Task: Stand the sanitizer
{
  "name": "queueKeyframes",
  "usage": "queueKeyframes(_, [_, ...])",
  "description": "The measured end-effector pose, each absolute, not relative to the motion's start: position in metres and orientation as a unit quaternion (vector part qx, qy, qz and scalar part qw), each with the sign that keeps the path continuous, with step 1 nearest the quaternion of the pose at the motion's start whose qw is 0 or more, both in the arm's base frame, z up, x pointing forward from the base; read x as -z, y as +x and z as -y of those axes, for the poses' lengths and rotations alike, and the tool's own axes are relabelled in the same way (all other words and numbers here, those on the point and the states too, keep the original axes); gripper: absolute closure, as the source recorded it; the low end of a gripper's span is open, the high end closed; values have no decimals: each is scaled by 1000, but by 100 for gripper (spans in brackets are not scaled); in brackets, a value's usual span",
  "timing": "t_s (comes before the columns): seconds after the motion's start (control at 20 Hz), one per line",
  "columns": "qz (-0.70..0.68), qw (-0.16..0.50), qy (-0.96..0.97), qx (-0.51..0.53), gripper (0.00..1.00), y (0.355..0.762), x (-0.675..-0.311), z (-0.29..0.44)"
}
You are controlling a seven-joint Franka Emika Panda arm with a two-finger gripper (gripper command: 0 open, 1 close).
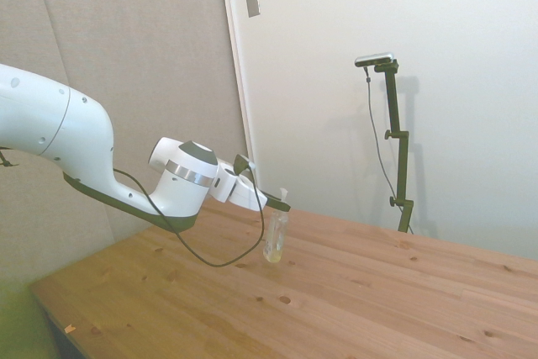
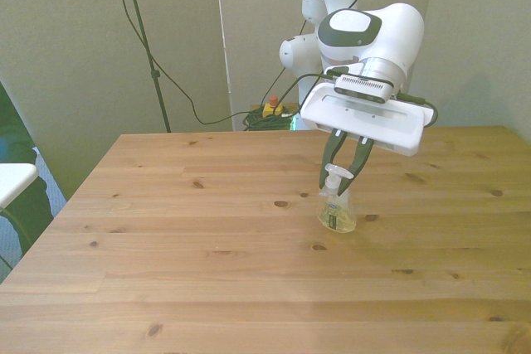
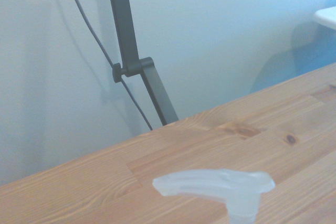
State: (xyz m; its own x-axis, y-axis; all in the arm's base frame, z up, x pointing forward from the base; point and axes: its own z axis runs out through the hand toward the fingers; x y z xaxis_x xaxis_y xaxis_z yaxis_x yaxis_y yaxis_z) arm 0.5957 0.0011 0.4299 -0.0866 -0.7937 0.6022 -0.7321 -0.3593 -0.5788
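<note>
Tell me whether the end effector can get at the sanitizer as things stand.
Yes, it looks so: the end effector is already closed around the neck of the sanitizer, which it holds upright above the table. Nothing else is near it.
</note>
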Motion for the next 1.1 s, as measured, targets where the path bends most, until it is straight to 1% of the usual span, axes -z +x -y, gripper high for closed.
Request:
queueKeyframes(0.25, [-569, 25, -669, 478, 100, 593, -423, -2])
queueKeyframes(0.4, [-583, 30, -658, 474, 100, 597, -430, 4])
queueKeyframes(0.6, [-599, 33, -651, 465, 100, 613, -441, 13])
queueKeyframes(0.85, [-603, 21, -646, 468, 100, 642, -438, 26])
queueKeyframes(1.1, [-598, 20, -648, 471, 100, 656, -439, 22])
